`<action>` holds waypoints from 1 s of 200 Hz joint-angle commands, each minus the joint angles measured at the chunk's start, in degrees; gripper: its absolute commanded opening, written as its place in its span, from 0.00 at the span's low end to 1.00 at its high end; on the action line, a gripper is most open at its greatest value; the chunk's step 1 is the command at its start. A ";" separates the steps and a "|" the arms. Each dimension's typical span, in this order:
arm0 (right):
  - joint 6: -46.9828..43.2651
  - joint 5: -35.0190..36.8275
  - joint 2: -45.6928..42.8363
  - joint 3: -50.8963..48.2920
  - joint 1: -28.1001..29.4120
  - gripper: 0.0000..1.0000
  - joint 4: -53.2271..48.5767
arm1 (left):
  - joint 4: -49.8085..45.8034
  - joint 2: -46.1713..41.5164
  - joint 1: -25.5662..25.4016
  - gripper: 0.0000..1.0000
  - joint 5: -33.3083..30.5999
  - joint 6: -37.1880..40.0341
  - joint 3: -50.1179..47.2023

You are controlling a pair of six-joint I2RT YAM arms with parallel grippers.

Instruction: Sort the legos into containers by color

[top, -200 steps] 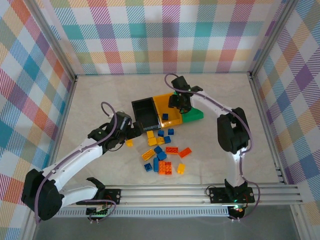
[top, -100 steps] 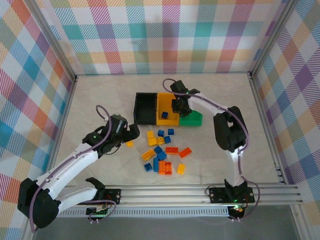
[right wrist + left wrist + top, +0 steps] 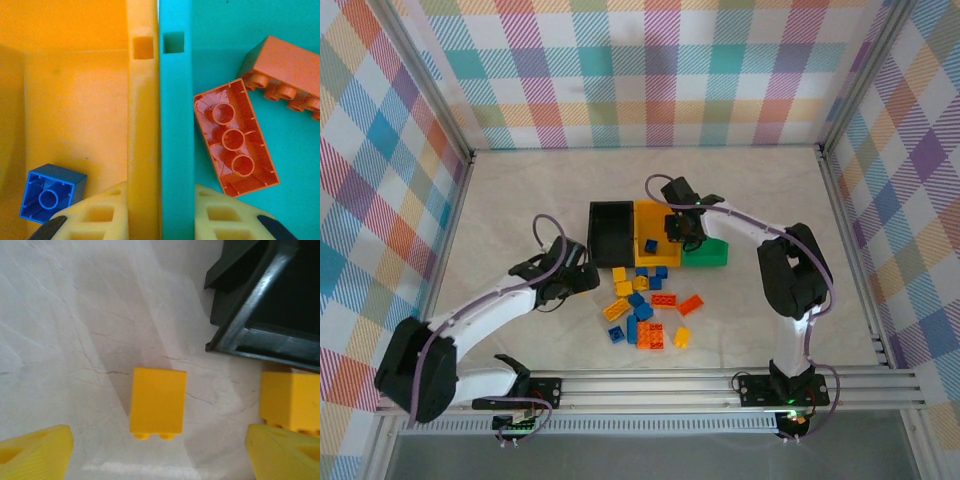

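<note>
A yellow brick (image 3: 157, 401) is shown on its side beside the black bin (image 3: 270, 315), studs and slightly longer axis turned toward the left gripper (image 3: 159, 455), spread wide and empty. One blue brick (image 3: 52, 192) is lodged in the yellow bin (image 3: 75, 100), two orange bricks (image 3: 235, 145) in the green bin (image 3: 175, 125); most are judged unsorted. The right gripper (image 3: 160, 217) is closed on their walls.

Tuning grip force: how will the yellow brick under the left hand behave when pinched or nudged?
The yellow brick looks like rigid plastic, so it probably won't deform. Its smooth faces might slip under a light pinch. Lying flat-sided on the table, studs sideways, it should slide rather than roll.
</note>
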 commanded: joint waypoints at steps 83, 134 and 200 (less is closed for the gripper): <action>0.92 -0.36 -5.53 -4.14 1.74 0.59 2.33 | 11.53 14.30 0.52 0.46 -3.04 1.01 0.02; 3.61 0.30 -13.81 -7.08 1.84 0.71 4.72 | 8.63 8.31 0.25 0.07 -2.42 0.14 -1.97; 10.77 1.02 -28.80 -21.89 1.75 0.73 6.93 | 2.34 2.57 -4.22 0.00 1.63 -2.17 12.48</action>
